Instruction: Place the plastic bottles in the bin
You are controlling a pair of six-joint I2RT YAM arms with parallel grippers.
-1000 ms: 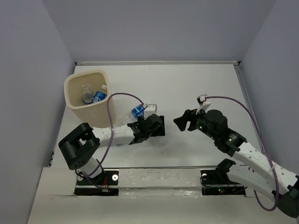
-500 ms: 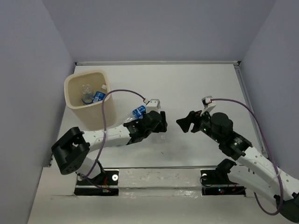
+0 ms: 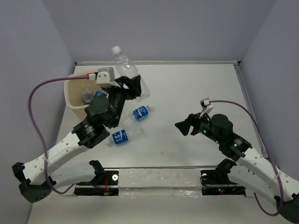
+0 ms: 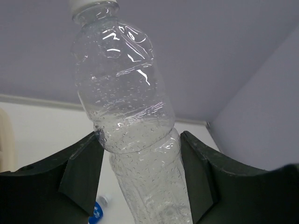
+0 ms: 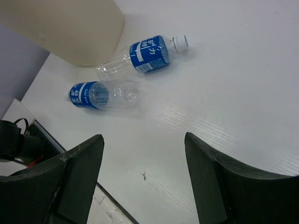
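Left arm reaches up high, left gripper (image 3: 131,87) clamped around a clear unlabelled bottle (image 3: 122,63), cap up, above the bin (image 3: 67,91) rim. Right gripper (image 3: 183,125) hovers low, spread open. On the table (image 3: 196,88) lie a far bottle (image 3: 141,112) and a near bottle (image 3: 122,135), their blue labels' white script unreadable.

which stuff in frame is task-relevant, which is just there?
Job:
- clear bottle in left hand
- two blue-labelled bottles on table
- bin, bottles inside

Just there:
- purple cables
- dark speck
- right hand, open, empty
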